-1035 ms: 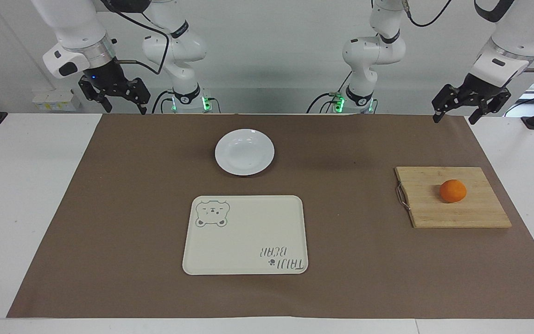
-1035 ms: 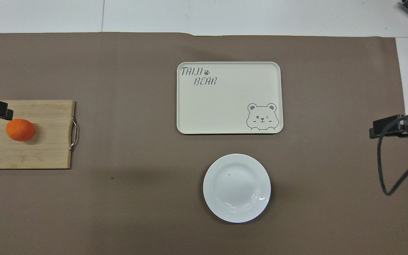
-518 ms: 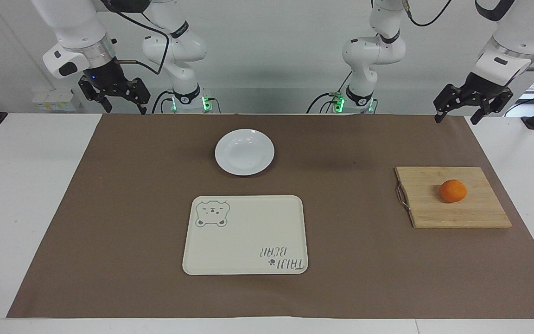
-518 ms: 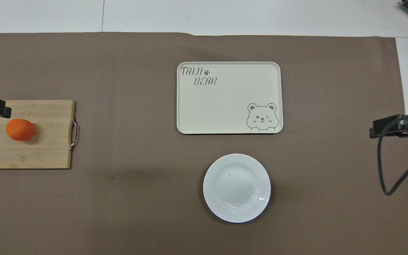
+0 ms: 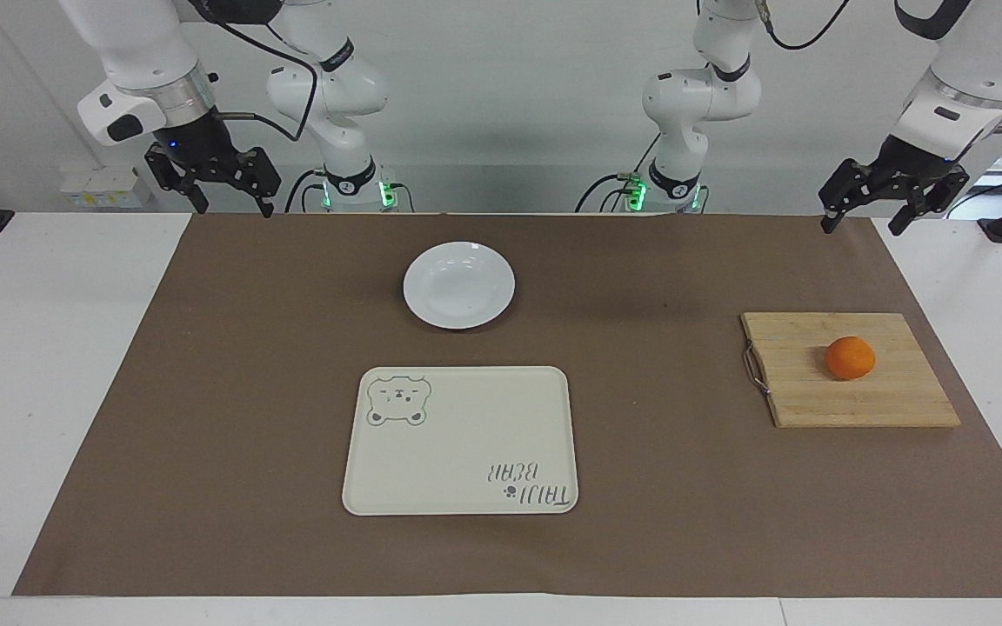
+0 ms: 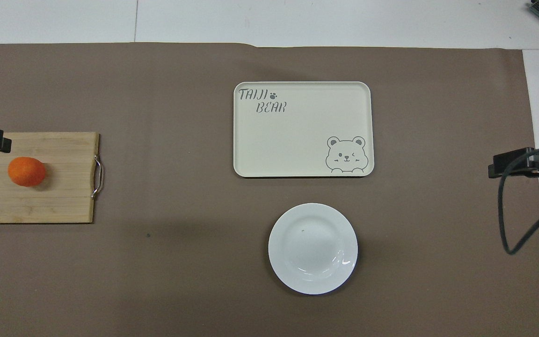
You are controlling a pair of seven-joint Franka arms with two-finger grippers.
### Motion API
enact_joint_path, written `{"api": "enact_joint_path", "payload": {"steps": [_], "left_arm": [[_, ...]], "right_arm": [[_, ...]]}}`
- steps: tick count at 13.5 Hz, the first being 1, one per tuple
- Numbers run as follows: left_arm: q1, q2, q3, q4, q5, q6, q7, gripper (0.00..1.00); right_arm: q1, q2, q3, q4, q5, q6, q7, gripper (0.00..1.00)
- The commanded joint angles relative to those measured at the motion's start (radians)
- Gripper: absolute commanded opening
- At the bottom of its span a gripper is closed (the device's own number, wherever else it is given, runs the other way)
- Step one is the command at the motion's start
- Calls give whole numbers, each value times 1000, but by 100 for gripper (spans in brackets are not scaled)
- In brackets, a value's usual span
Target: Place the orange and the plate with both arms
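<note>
I see the orange (image 5: 850, 357) on the cutting board (image 5: 849, 404) at the left arm's end, so the left gripper (image 5: 864, 222), raised over the mat's edge, is the closer of the 2. It is spread wide and empty. The right gripper (image 5: 234, 206), also wide and empty, suits the plate (image 5: 458, 285) mid-table, near the tray (image 5: 466, 469).

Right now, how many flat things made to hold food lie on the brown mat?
3: the white plate nearest the robots, the cream bear tray beside it and farther out, the wooden cutting board at the left arm's end.
</note>
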Motion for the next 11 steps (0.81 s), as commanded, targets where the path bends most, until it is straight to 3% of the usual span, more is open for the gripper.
{"api": "enact_joint_path", "payload": {"steps": [1, 6, 11], "left_arm": [[4, -19, 6, -28, -1, 31, 9, 100], [37, -19, 6, -64, -1, 76, 40, 100], [108, -16, 6, -161, -1, 205, 126, 100]], "right_arm": [[-11, -19, 4, -26, 0, 21, -23, 100], [-11, -19, 4, -26, 0, 21, -23, 100], [-12, -16, 4, -26, 0, 27, -24, 100]]}}
